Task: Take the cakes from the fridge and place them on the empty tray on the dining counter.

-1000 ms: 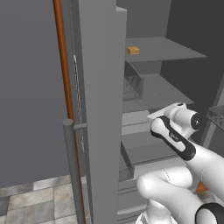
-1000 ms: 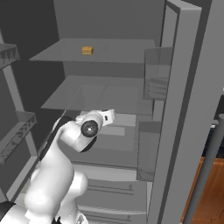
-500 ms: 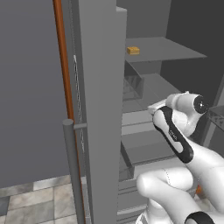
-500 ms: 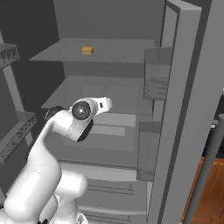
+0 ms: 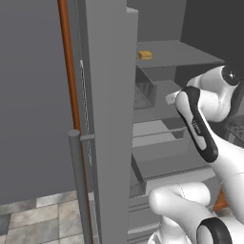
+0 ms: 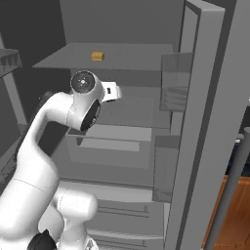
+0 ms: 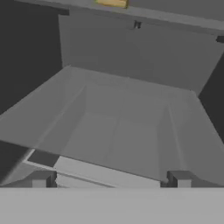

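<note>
Small orange-tan square cake (image 6: 97, 56) sitting on smooth flat grey upper shelf (image 6: 132, 58) inside open matte-grey fridge (image 5: 107, 119), at 12 o'clock in hand view. Gripper (image 7: 109, 178) spread wide, holding nothing, hovering above lower shelf.

— What sort of place is this?

— A home kitchen. The tall grey fridge (image 6: 205, 122) stands open, with bare shelves, door bins and lower drawers, and a vertical bar handle (image 5: 80, 186) on its door.

— Anything else that says kitchen?

— A small orange-tan cake (image 6: 97, 56) sits on the upper shelf (image 6: 127, 56). There is brown wooden cabinetry (image 6: 234, 215) beside the fridge and a grey tiled floor (image 5: 38, 219) below.
</note>
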